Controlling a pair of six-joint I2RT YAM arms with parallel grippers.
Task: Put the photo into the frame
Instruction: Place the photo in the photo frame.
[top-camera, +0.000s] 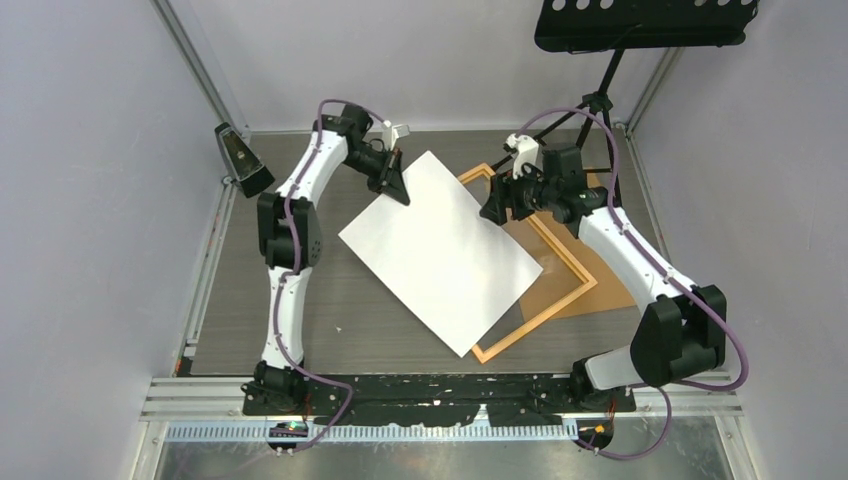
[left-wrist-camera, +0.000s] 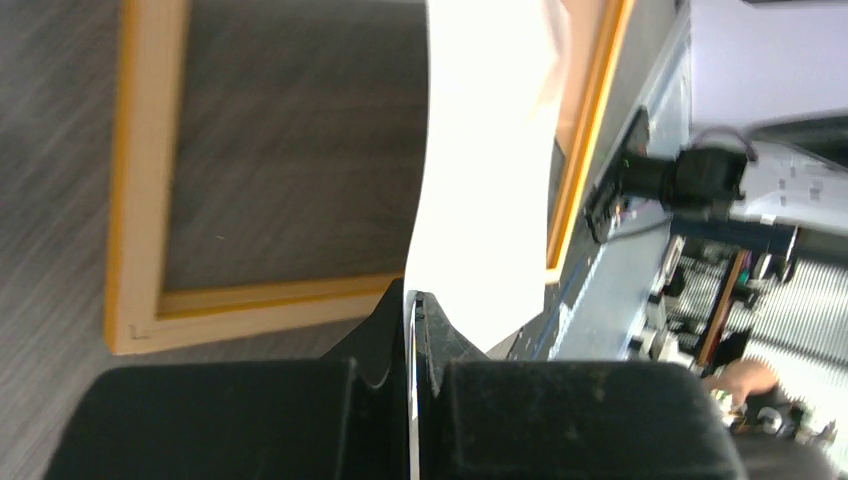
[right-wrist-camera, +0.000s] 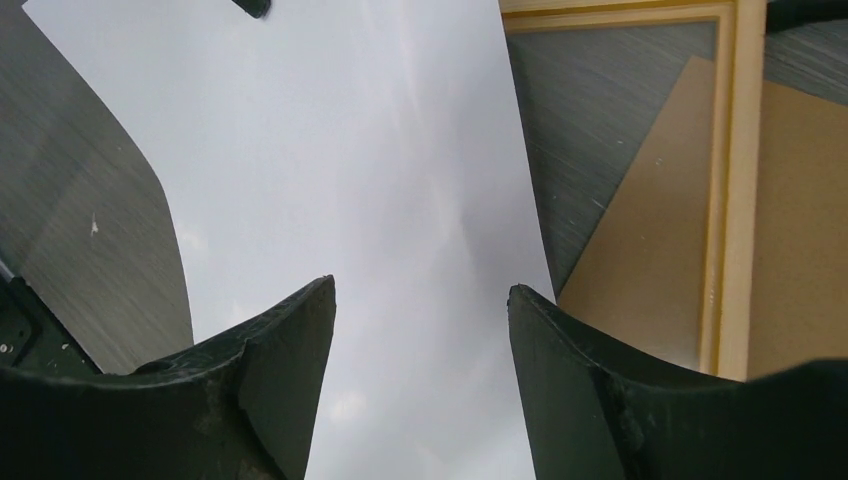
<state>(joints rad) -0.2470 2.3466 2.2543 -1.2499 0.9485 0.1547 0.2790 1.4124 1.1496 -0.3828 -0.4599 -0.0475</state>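
Observation:
The photo shows its plain white back and hangs tilted over the table, covering the left part of the orange frame. My left gripper is shut on the photo's far left edge. From the left wrist the sheet runs edge-on out of the closed jaws, with the frame on the table below. My right gripper stands open at the photo's far right edge. In the right wrist view the white sheet lies below and between the spread fingers, which do not pinch it.
A brown backing board lies under the frame's right side, also seen as the board from the right wrist. A black stand rises at the back right, and a small black device sits at the back left. Grey walls close in both sides.

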